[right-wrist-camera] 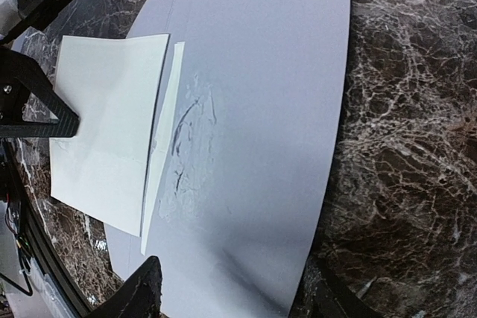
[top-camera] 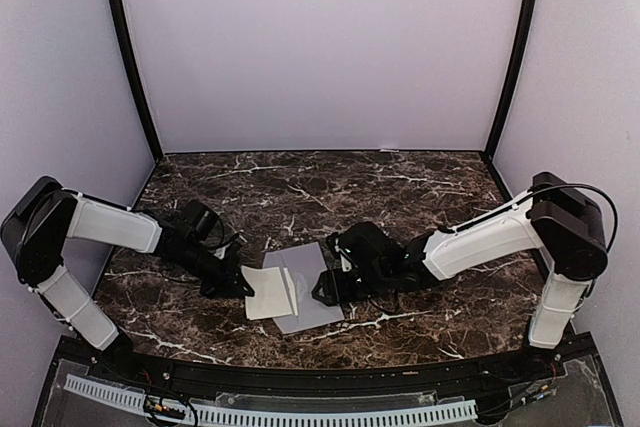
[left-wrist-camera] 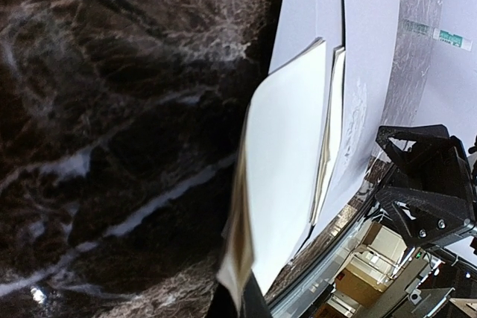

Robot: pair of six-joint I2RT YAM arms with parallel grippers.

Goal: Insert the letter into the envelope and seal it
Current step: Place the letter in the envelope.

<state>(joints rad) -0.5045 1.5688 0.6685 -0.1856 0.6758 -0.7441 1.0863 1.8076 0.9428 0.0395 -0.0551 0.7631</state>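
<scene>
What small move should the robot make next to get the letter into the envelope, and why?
Probably lower the open right gripper to press the envelope flat against the table. The left gripper is shut on the folded letter, which lies on top of the envelope's edge, not inside it, and nothing holds the envelope, so pushing the letter might just slide it away.

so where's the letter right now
Top view, near centre-front: the letter overlaps the left side of the envelope, its outer edge pinched by the left gripper.
</scene>
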